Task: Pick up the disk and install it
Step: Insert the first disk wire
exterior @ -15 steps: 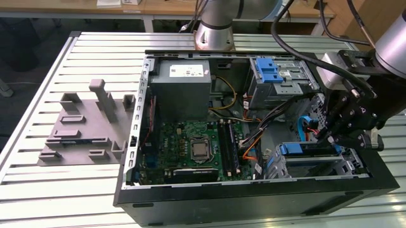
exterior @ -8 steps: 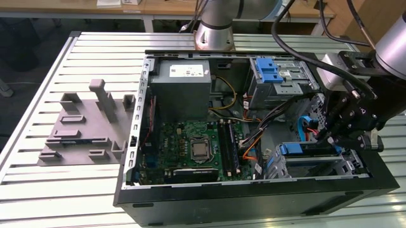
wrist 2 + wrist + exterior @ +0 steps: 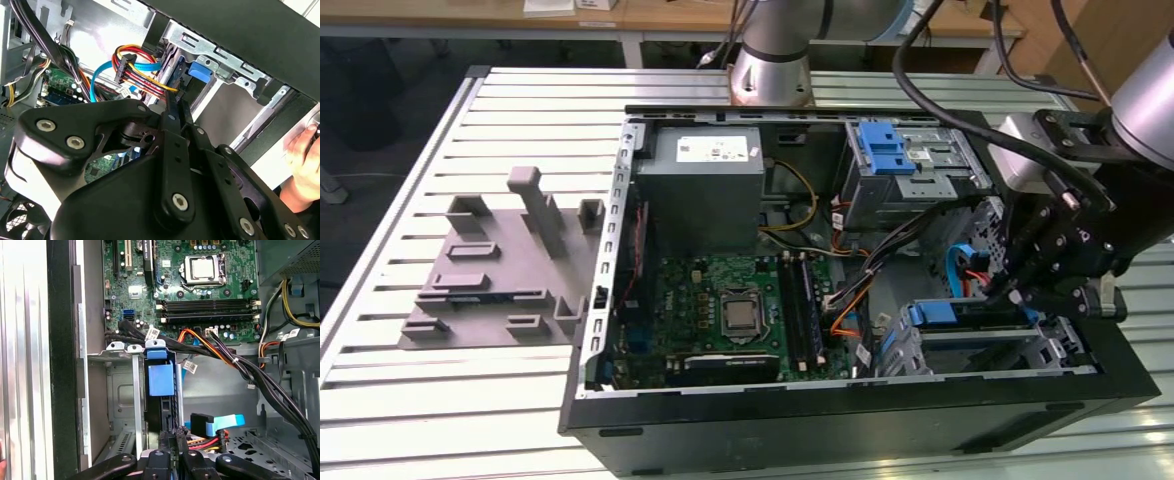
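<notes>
The black gripper (image 3: 172,107) reaches toward the drive bay (image 3: 220,75), beside red and blue cables (image 3: 135,62). A hand (image 3: 302,160) is beside the case.

The computer case (image 3: 854,425) is black outside with bare grey metal inside. Its motherboard (image 3: 720,310) is green. The power-supply box (image 3: 707,190) at upper centre is grey with a white sticker. The disk (image 3: 161,380) shows a blue frame in its bay, lower centre of the first wrist view. The gripper (image 3: 175,107) is black with silver screws. The desk (image 3: 520,110) is pale silver, ribbed in stripes. A grey fixture plate (image 3: 500,265) lies at left.
</notes>
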### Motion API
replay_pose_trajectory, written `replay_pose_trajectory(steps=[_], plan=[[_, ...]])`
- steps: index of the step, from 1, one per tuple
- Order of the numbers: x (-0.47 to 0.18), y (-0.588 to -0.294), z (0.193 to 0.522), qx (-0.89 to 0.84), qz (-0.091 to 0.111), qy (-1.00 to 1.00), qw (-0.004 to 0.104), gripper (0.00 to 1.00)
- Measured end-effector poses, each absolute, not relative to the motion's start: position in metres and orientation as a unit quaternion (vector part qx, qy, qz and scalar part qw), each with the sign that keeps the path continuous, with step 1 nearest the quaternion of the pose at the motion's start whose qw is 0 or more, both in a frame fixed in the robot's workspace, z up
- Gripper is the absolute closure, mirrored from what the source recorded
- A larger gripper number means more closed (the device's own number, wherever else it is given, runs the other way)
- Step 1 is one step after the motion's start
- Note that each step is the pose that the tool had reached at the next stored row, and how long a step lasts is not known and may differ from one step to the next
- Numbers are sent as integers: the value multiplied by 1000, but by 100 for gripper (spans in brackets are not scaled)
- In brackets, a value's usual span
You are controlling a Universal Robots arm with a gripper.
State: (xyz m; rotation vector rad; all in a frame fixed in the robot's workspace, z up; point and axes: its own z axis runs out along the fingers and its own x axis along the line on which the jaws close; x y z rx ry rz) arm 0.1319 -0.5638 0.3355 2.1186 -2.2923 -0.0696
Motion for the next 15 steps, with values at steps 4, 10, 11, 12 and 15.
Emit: replay_pose_trajectory(steps=[4, 10, 11, 12, 15], plan=[[134, -564, 334, 678, -24, -734, 12, 84], [135, -564, 332, 678, -27, -734, 14, 84], [135, -564, 331, 678, -28, -734, 15, 84], [136, -564, 330, 678, -28, -734, 16, 84], [137, -564, 329, 678, -30, -734, 18, 84]])
